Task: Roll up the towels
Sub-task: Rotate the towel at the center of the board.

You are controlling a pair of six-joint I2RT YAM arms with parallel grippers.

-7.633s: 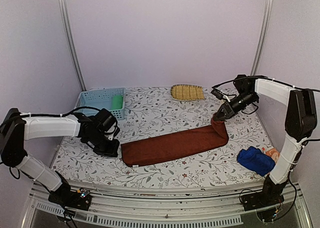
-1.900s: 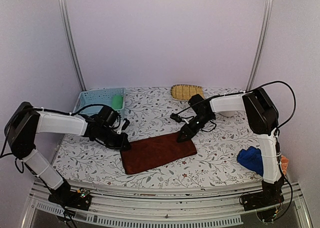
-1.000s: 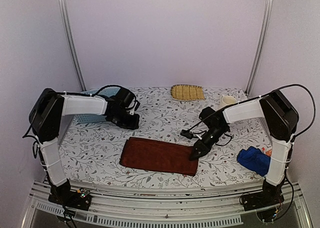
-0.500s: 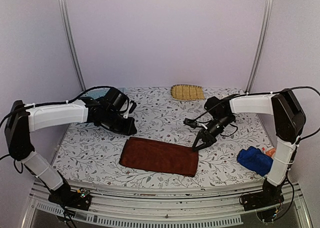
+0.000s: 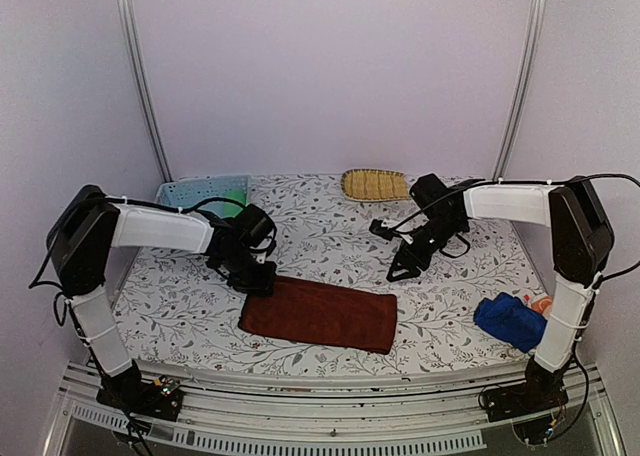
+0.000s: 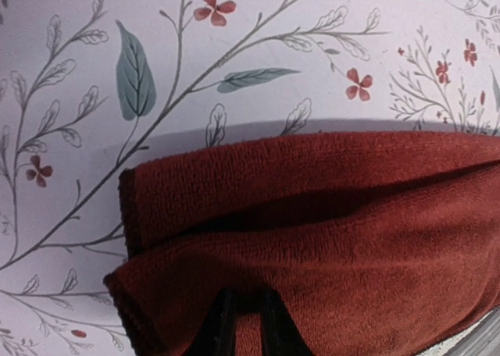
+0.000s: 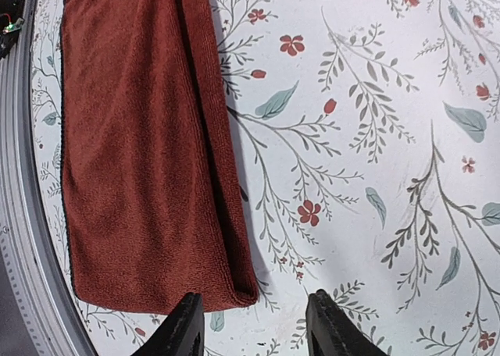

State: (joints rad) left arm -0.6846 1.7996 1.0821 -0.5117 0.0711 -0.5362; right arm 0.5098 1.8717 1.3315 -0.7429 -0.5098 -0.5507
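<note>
The reddish-brown towel [image 5: 320, 314] lies folded flat near the front middle of the table [image 5: 330, 231], its long side running left to right.

The left fingers [image 5: 258, 276] are down at the towel's far left corner. In the left wrist view the left fingers [image 6: 225, 325] stand nearly together, leaving only a narrow slit. They rest on the top layer of the cloth [image 6: 328, 239], which sits slightly raised above the layer beneath. Whether they actually pinch the cloth cannot be told.

The right fingers [image 5: 403, 266] hang above the table, just beyond the towel's far right corner and clear of it. The right wrist view shows the right fingers [image 7: 187, 329] spread apart with nothing between them, the towel's edge [image 7: 141, 153] lying just beside them.

A blue towel [image 5: 510, 321] is bunched at the right front, with an orange towel [image 5: 546, 304] touching it behind.
</note>
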